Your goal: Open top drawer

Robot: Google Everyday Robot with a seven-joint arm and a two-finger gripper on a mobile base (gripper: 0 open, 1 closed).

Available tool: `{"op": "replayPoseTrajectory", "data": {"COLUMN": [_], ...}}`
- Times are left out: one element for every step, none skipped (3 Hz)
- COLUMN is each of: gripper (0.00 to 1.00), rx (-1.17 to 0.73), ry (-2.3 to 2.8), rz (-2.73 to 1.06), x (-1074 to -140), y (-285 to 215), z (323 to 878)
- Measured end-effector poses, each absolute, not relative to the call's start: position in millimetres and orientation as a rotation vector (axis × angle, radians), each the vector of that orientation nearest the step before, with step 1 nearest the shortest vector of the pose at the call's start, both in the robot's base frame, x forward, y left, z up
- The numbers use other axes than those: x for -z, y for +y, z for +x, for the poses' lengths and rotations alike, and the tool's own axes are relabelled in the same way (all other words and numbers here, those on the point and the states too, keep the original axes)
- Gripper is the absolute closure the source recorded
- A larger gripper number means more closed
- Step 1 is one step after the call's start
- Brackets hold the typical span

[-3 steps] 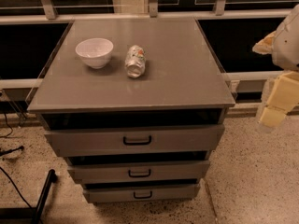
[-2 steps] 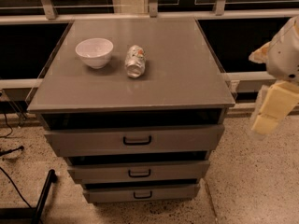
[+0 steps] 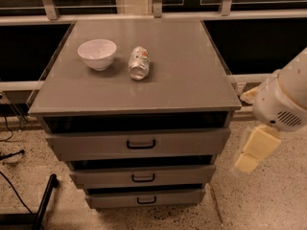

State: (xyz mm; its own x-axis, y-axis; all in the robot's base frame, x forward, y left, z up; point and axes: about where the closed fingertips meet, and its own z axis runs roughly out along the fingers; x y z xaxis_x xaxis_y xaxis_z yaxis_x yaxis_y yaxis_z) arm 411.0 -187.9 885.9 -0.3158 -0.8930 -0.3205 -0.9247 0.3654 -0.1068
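Our pale-yellow gripper [image 3: 253, 151] had dropped lower & edged left vs a sec ago. It hung right of the grey cabinet [image 3: 168, 80], level w/ the wide grey top drawer [image 3: 187, 143] but apart from it. Grip state: open. The drawer looked shut, its black bar handle [image 3: 140, 144] untouched. The near floor [image 3: 249, 205] was open for swinging in.

The gripper [image 3: 250, 158] hangs right of the cabinet [image 3: 192, 80], not touching it. The way to the handle [image 3: 141, 144] of the top drawer [image 3: 81, 146] is open floor [image 3: 261, 205]. The bowl [image 3: 97, 53] and can [image 3: 139, 62] sit up top.
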Motion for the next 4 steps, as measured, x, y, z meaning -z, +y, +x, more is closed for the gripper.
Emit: {"op": "replayPoseTrajectory", "data": {"gripper": [0.0, 0.0, 0.0, 0.0], "rx": [-0.239, -0.328, -0.497, -0.561], "ry": [2.306, 2.201, 2.063, 1.974], "rz": [-1.528, -1.471, -1.407, -1.411], "x": [-840.9, -816.5, -795.2, -795.2], "y": [-174.5, -161.0, -146.4, -136.5], "z": [396.1, 395.9, 400.8, 401.8]}}
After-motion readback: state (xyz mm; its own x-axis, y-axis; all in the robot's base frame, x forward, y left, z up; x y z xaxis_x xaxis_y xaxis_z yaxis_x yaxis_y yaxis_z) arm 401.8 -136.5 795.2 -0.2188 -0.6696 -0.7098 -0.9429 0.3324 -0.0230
